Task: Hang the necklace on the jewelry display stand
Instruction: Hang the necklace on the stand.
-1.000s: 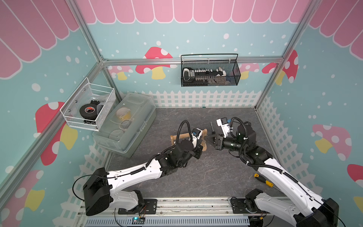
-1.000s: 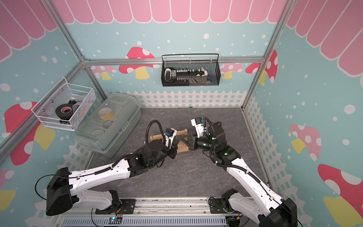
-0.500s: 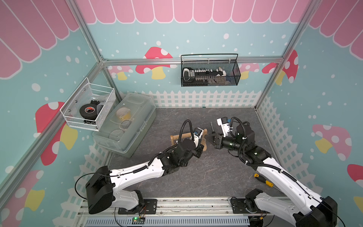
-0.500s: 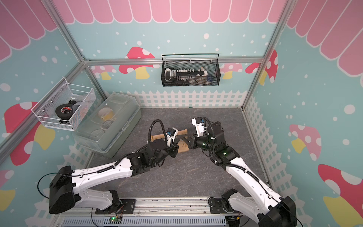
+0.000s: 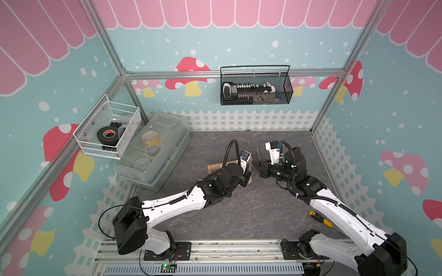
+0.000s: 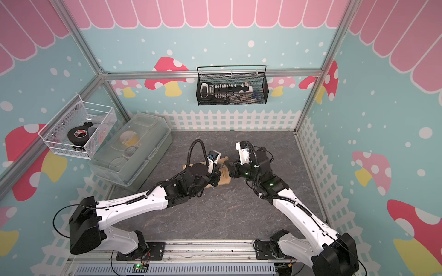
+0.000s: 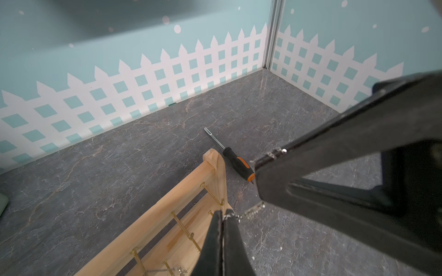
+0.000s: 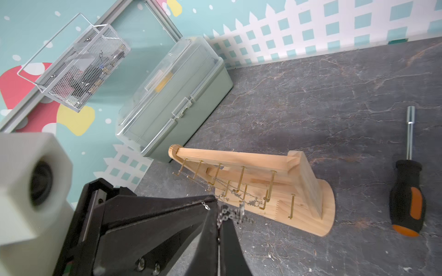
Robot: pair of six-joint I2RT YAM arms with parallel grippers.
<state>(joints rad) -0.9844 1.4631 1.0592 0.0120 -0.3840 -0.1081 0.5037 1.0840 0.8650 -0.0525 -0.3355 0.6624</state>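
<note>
While the left end effector (image 7: 222,218) is pressed together on the thin silver necklace (image 7: 251,212), the right end effector (image 8: 221,215) pinches the same chain right beside it, over the middle of the desk (image 5: 239,215). The wooden jewelry stand (image 8: 301,181) stands upright just beside both, between the plastic box (image 8: 172,95) and a screwdriver (image 8: 406,191). Some chain runs among its gold hooks (image 8: 241,176); whether it rests on one I cannot tell.

No readable text, red mark on tape roll (image 5: 103,136) perhaps a logo
</note>
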